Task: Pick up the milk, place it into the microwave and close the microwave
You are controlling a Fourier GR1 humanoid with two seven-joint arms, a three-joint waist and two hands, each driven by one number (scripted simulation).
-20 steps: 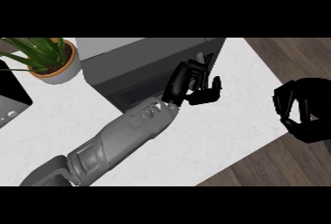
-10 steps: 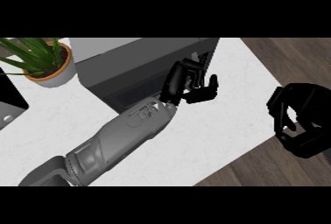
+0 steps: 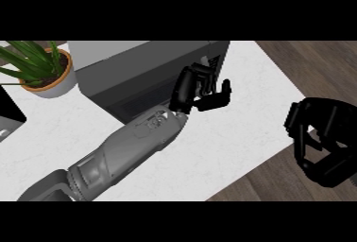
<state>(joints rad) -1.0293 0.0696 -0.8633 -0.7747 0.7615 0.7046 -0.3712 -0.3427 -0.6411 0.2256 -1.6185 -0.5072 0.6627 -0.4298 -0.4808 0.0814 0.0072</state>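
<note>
Grey microwave [image 3: 140, 71] sits just beyond my left hand [image 3: 199, 92]'s relaxed, empty fingers; I'd keep them straight, pushing squarely on its door.

kitchen — white counter [image 3: 230, 137] | microwave [image 3: 140, 71] | potted plant [image 3: 42, 71] | wood floor [image 3: 314, 61]

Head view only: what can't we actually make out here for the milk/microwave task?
- Milk: not visible anywhere in the head view; in the microwave or elsewhere, cannot tell.
- Microwave: seen from above; the left hand covers its front corner, so the door's state is unclear.
- Right hand: curled at the right edge, partly cut off; whether it holds anything cannot be told.
- Potted plant: leaves cut by the left edge.
</note>
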